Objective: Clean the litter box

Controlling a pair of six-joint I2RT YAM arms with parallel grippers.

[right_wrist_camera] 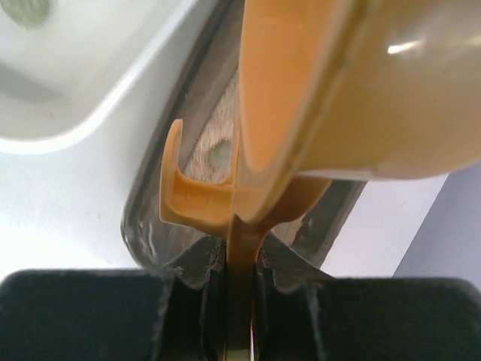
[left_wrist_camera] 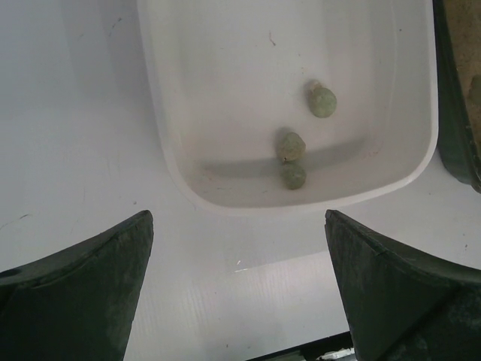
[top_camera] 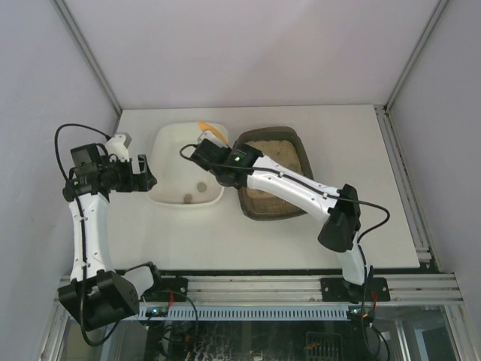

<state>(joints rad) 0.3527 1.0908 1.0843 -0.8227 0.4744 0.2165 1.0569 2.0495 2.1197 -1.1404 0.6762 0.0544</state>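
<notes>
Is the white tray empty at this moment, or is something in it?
Not empty. Three small greenish lumps lie on the floor of the white tray, seen clearly in the left wrist view.

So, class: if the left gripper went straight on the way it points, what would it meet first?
Probably the white tray, at its near wall: the open left gripper faces it across a strip of table. Height is unclear, so it could touch the table first.
</notes>
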